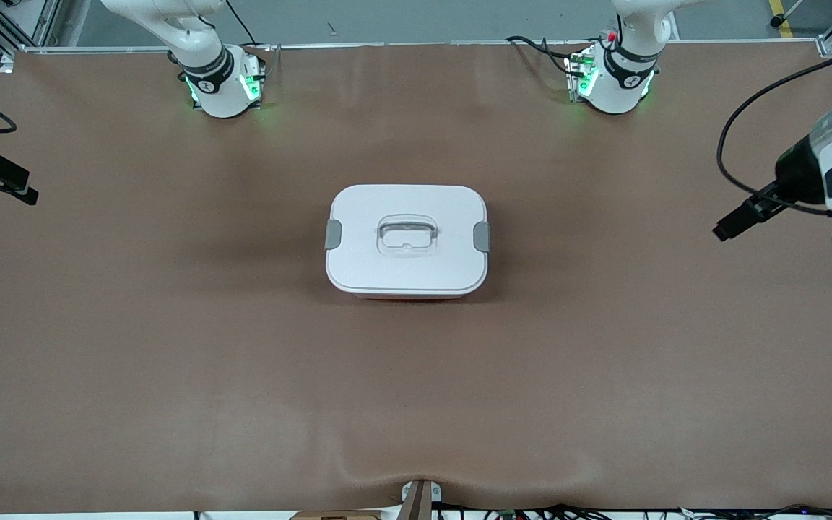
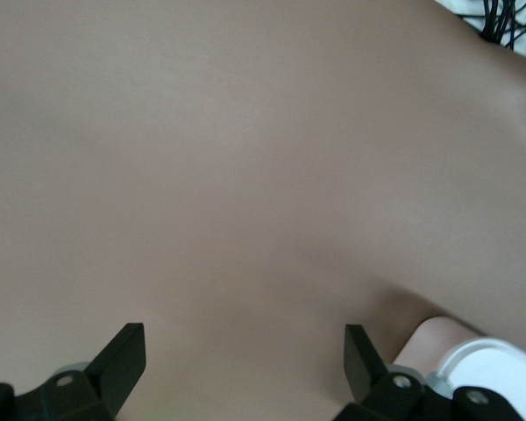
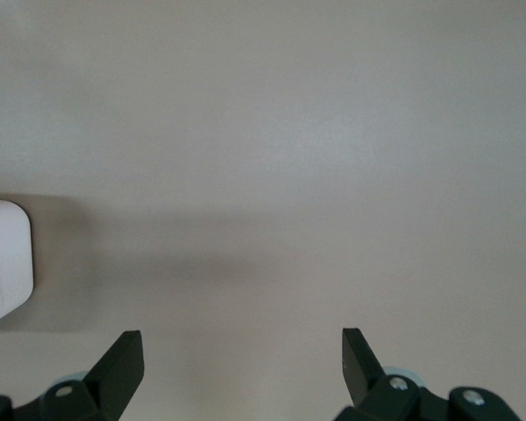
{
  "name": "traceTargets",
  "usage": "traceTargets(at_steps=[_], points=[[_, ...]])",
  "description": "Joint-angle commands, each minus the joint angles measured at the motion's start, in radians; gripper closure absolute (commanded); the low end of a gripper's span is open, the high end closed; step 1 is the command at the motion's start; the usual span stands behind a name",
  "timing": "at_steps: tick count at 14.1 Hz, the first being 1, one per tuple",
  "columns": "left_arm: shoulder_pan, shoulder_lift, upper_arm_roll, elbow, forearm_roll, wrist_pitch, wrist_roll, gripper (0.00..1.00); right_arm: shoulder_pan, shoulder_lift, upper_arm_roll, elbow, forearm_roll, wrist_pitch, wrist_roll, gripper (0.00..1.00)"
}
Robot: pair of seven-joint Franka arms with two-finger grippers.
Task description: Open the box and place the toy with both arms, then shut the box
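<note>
At the right arm's end of the surface (image 1: 134,347), you have the right claw (image 3: 241,351) in the air over bare brown cover, fingers spread wide. Mid-surface sits the box (image 1: 407,240), white lid on, grey clips (image 1: 333,234) at both ends, well apart from both claws. Over the left arm's end hangs the left claw (image 2: 245,351), also spread, holding nothing.

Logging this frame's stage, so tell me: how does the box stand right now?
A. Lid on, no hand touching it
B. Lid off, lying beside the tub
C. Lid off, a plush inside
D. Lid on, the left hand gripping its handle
A: the white lid sits on the box, while the left hand and right hand hang open over bare table.
</note>
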Motion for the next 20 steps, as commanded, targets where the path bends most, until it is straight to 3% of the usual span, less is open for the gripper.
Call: traceTargets(at_steps=[1,7,14,20], points=[[-0.111,-0.064,0.137,-0.023,-0.020,-0.062,0.113,0.00,-0.012,0.010,0.005,0.024,-0.008,-0.016,-0.015,0.00],[-0.314,-0.125,0.377,-0.061,-0.018,-0.113,0.300,0.00,-0.007,0.012,0.007,0.023,-0.010,-0.014,-0.009,0.00],[-0.325,-0.265,0.397,-0.217,-0.018,-0.085,0.462,0.00,-0.003,0.012,0.008,0.020,-0.010,-0.016,-0.012,0.00],[-0.326,-0.279,0.388,-0.256,-0.018,-0.038,0.571,0.00,-0.013,0.021,0.010,0.019,-0.013,-0.011,-0.019,0.00]])
